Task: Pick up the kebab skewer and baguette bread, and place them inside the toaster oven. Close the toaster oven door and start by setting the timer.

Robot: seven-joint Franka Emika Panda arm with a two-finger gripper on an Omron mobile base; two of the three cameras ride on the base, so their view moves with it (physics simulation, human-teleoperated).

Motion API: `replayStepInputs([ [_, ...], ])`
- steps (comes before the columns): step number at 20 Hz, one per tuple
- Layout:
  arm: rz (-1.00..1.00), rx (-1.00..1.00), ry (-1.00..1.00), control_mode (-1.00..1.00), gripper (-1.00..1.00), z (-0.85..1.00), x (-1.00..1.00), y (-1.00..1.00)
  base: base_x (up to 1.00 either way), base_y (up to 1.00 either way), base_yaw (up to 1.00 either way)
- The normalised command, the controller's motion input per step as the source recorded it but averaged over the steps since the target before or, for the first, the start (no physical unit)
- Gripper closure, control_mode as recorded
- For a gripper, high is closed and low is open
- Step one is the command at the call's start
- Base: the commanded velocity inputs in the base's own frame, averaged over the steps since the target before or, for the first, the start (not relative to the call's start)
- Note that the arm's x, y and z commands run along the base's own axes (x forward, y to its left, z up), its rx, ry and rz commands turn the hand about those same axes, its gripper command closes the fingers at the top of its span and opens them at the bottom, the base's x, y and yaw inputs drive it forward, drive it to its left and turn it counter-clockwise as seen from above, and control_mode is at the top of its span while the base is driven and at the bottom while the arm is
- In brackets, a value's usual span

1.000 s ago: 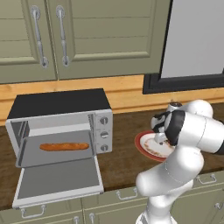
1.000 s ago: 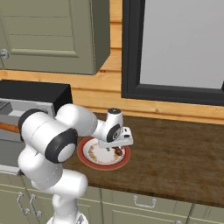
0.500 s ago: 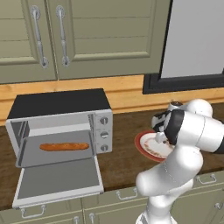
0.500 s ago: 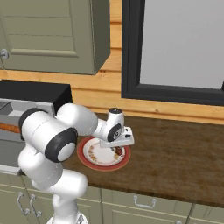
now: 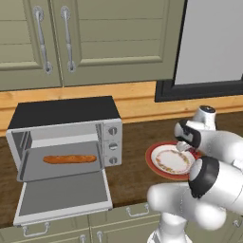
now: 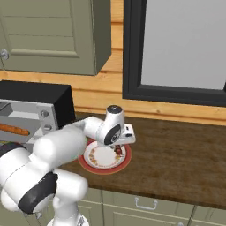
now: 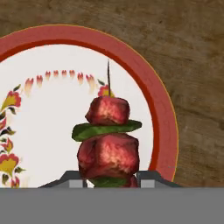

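At the far left of the wooden counter stands the toaster oven, black on top and silver-grey below, with its three round knobs stacked at the right of the front. The toaster oven door hangs folded down flat toward me, and on the tray inside lies the baguette bread, stretched lengthwise across the opening. Above, pale green cabinets run along the wall, and a dark-framed window sits further right. Moving right along the counter, well apart from the oven, there is a round plate with a red rim and a flowered white centre. My gripper hangs over the right part of that plate, pointing down at it. In the hand view my two dark fingertips flank the lower end of the kebab skewer, pressed in against its bottom red meat chunk, so I am clamped on the skewer. The skewer shows a red chunk, a green slice, another red chunk, and a thin stick tip pointing away from me over the plate's inner rim. From the right base view the skewer is a small dark red bit just under my hand, above the plate; I cannot tell whether it touches the plate's surface. To the right of the plate the counter is bare brown wood.
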Motion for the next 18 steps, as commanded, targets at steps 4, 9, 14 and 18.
replayStepInputs([
  [4, 0.03, -0.02, -0.14, -1.00, 1.00, 0.87, -0.57, 0.45, 0.00, 0.00, 0.00],
  [9, 0.10, -0.03, -0.10, -1.00, 1.00, 0.75, -0.60, 0.55, 0.00, 0.00, 0.00],
  [14, 0.12, -0.04, -0.05, -1.00, 1.00, 0.66, -0.39, 0.74, 0.00, 0.00, 0.00],
  [18, 0.11, -0.04, -0.01, -1.00, 1.00, 0.60, -0.34, 0.76, 0.00, 0.00, 0.00],
])
